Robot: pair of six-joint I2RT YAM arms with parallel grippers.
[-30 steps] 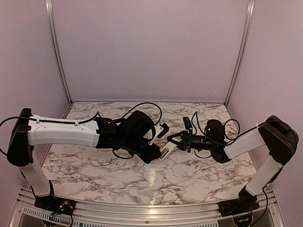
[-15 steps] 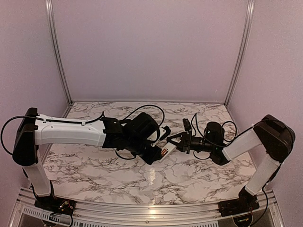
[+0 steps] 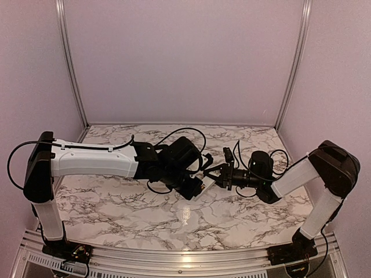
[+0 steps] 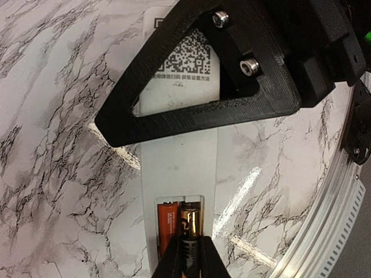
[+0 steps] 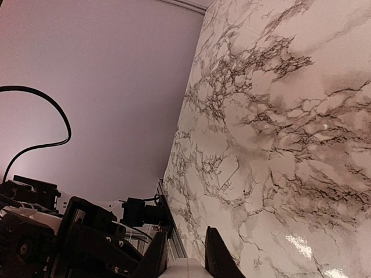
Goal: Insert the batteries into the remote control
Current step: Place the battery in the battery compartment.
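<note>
Marble-patterned table (image 3: 116,208), lilac walls (image 3: 185,58). Both arms meet at table centre.

- Left gripper (image 3: 198,186): pinching the dark battery. Both fingertips show; the black finger (image 4: 197,113) across the remote's back face is the right gripper's.
- Left wrist view: QR label (image 4: 184,55) at the remote's 12 o'clock end, open battery bay (image 4: 178,231) at its 6 o'clock end.
- 2 batteries in the bay, touching. Orange battery (image 4: 167,223) lies flat at 9 o'clock of the dark battery (image 4: 190,223).
- Right gripper (image 3: 212,177): at 2 o'clock of the left gripper, fingers nearly together, clamped on the remote control's 12 o'clock end.
</note>
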